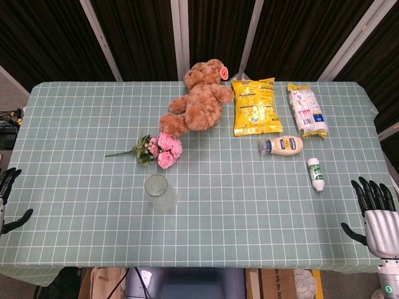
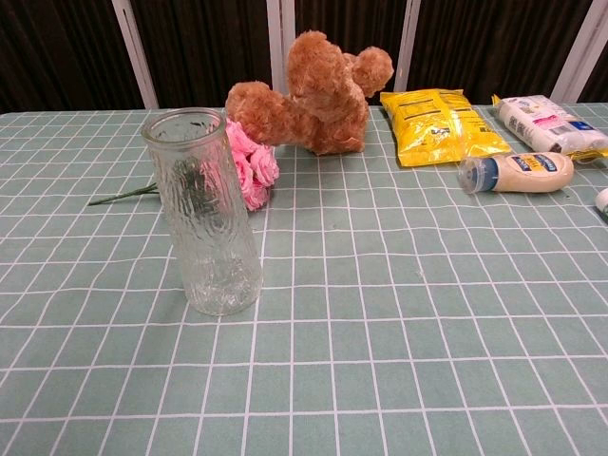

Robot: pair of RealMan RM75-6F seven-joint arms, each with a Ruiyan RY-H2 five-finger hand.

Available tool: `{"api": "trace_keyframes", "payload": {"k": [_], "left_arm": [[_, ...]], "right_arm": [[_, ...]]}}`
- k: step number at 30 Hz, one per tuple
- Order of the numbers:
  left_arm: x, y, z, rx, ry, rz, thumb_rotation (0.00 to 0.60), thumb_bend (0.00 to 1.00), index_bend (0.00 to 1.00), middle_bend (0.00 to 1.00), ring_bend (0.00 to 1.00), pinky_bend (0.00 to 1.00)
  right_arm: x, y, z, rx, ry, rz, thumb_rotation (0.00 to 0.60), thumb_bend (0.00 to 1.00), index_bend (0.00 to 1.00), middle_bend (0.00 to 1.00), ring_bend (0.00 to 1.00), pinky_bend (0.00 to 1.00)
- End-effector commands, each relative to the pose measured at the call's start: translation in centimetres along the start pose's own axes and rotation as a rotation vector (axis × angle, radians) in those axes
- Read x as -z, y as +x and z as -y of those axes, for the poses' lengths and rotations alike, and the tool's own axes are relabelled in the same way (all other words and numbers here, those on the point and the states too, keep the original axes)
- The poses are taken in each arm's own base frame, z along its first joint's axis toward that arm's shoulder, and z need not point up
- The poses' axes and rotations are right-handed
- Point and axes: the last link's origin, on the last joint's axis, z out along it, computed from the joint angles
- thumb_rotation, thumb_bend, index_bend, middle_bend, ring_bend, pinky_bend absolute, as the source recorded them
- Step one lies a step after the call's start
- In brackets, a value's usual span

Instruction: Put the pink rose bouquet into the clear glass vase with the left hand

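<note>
Left hand (image 1: 9, 187) spread, empty at surface edge; reaching for bouquet (image 1: 159, 149) could topple the upright vase (image 1: 159, 193) just beside it.

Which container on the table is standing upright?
Only the clear glass vase. The mayonnaise bottle and small white-green bottle lie on their sides.

On my table (image 1: 75, 187) the glass vase (image 1: 159, 192) stands upright near the front edge, with the rose bouquet (image 1: 159, 150) lying just behind it, stem pointing left. Behind the bouquet I see the teddy bear (image 1: 198, 99), then to its right the chip bag (image 1: 255, 106) and the wipes pack (image 1: 307, 109). The mayonnaise bottle (image 1: 282, 146) lies in front of the chip bag, a small tube (image 1: 316, 174) further right and nearer me.
</note>
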Motion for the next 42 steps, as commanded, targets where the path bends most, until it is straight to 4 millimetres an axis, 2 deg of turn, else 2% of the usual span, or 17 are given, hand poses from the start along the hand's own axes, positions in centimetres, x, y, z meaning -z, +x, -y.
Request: {"api": "trace_keyframes", "payload": {"k": [1,19,26,29,36,40,42], "left_arm": [[0.0,0.0,0.0,0.000,0.001,0.002,0.600,0.30,0.12,0.08,0.00,0.00],[-0.2,-0.5,-0.2,-0.001,-0.009,0.036,0.600,0.29,0.12,0.08,0.00,0.00],[-1.1,-1.1,-0.8,-0.007,-0.027,0.064,0.600,0.27,0.11,0.08,0.00,0.00],[-3.1,-1.6,-1.7,-0.037,-0.057,0.103,0.600,0.27,0.10,0.08,0.00,0.00],[-10.9,-2.1,-6.1,-0.088,-0.105,0.216,0.600,0.23,0.08,0.07,0.00,0.00],[-14.0,-2.6,-8.7,-0.054,-0.121,0.222,0.600,0.22,0.08,0.07,0.00,0.00],[-14.9,-2.9,-9.5,-0.045,-0.125,0.225,0.600,0.22,0.08,0.07,0.00,0.00]], "right_arm": [[0.0,0.0,0.0,0.001,0.000,0.002,0.600,0.19,0.01,0.06,0.04,0.00],[0.2,-0.2,0.2,-0.010,-0.003,0.025,0.600,0.19,0.01,0.06,0.04,0.00],[0.1,-0.3,0.3,-0.009,0.009,0.027,0.600,0.19,0.01,0.06,0.04,0.00],[0.1,-0.4,0.4,-0.008,0.010,0.032,0.600,0.19,0.01,0.06,0.04,0.00],[0.1,-0.7,0.8,-0.009,0.021,0.037,0.600,0.19,0.01,0.06,0.04,0.00],[0.0,-0.9,0.8,-0.003,0.016,0.044,0.600,0.19,0.01,0.06,0.04,0.00],[0.0,-1.0,0.8,0.002,0.013,0.048,0.600,0.19,0.01,0.06,0.04,0.00]]}}
